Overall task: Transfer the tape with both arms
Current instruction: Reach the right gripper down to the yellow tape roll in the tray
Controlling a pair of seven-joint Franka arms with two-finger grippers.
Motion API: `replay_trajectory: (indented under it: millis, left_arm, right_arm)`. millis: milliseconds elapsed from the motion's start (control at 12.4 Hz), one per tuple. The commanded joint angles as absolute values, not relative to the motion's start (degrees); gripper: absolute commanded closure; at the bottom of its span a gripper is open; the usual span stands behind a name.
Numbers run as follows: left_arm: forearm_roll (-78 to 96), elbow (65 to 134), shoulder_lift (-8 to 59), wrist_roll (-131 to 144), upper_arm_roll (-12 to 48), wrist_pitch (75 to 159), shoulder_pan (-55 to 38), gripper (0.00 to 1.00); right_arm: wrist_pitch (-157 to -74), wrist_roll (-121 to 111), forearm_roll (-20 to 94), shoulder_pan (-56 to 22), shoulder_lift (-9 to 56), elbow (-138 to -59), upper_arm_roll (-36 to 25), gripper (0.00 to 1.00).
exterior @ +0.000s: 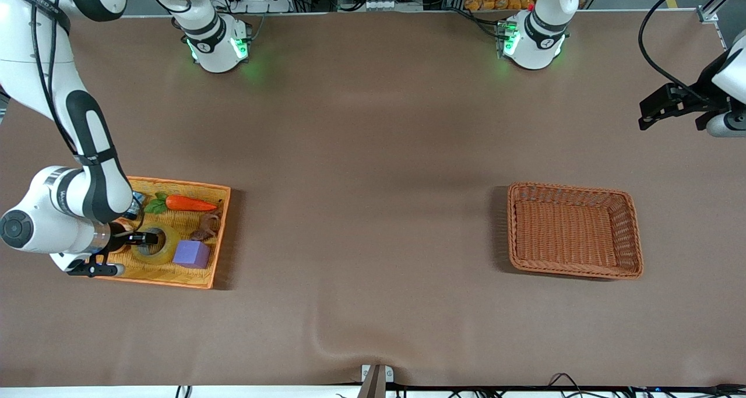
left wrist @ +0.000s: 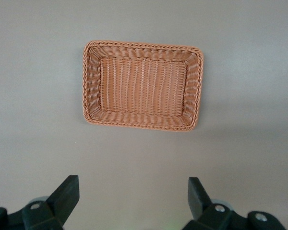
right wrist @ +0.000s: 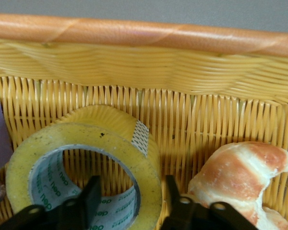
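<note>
- Lying flat in the yellow woven tray with an orange rim point(exterior: 218, 235), at the right arm's end of the table: the yellowish translucent ring-shaped tape roll with a grey inner core point(exterior: 156, 243). Its hole faces up, so its axis runs vertical.
- Purple cube point(exterior: 192, 253) sits just beside the tape roll, toward the table's middle. Orange plastic carrot with green leaves point(exterior: 185, 203) lies farther from the front camera in the same tray.
- Right black two-finger gripper point(right wrist: 129, 203) is down at the roll, one finger point(right wrist: 91, 196) inside the hole, the other outside the wall point(right wrist: 172, 194), straddling the ring. Whether the fingers touch it, I cannot tell.
- Golden-brown croissant point(right wrist: 240, 175) lies beside the roll, under the right wrist.
- Left black two-finger gripper point(left wrist: 133, 199) waits high over bare brown table, fingers spread wide, holding nothing.
- Reddish-brown rectangular wicker basket point(exterior: 635, 235) stands at the left arm's end, well apart from the tray.
</note>
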State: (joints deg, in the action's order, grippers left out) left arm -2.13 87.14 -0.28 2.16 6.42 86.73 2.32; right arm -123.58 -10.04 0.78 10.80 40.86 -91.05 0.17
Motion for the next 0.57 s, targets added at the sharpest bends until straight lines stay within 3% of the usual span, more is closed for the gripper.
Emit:
replay_trajectory:
  millis: [0, 323, 484]
  left_arm:
    - [-2.8, 86.6, -0.3, 2.0, 6.7, 86.8, 2.4, 0.0]
    - [-1.8, 86.6, -0.4, 2.0, 6.6, 86.9, 2.5, 0.0]
    - [-1.8, 86.6, -0.4, 1.8, 6.7, 86.9, 2.7, 0.0]
  right_arm:
    - [-123.8, -10.9, 0.4, 11.7, 41.0, -90.8, 1.0, 1.0]
    - [-122.9, -16.7, 0.4, 12.9, 40.1, -90.9, 1.1, 1.0]
    - [-118.7, -19.0, 0.4, 13.3, 36.8, -90.6, 1.1, 1.0]
